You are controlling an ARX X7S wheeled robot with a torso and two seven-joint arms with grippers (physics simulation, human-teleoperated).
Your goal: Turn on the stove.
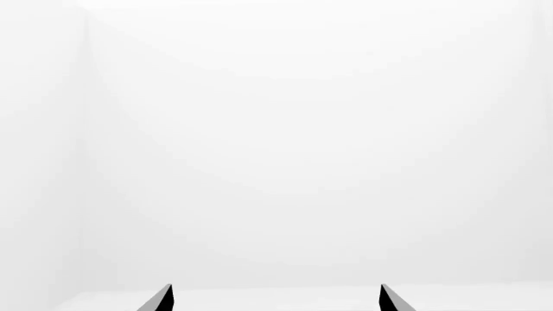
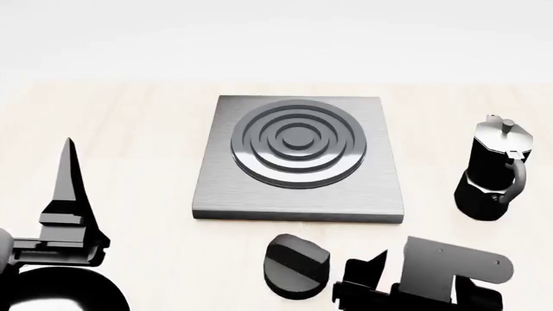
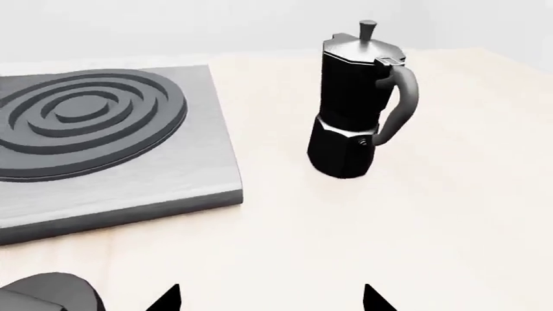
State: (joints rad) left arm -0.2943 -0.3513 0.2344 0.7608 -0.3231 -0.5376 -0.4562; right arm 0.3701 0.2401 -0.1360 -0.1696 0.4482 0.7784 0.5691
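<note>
Right gripper (image 3: pixel 270 299) gapes wide, holding nothing, just beside the knob (image 2: pixel 296 265); open tabletop (image 3: pixel 467 214) before it.

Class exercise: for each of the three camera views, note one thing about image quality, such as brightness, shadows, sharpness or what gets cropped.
Left wrist view: almost wholly washed-out white, only the left gripper tips showing. Head view: sharp, the stove evenly lit with soft sheen, shadows faint, the right gripper cropped at the lower edge. Right wrist view: crisp, pale highlights on the moka pot, only a faint shadow beneath it.
</note>
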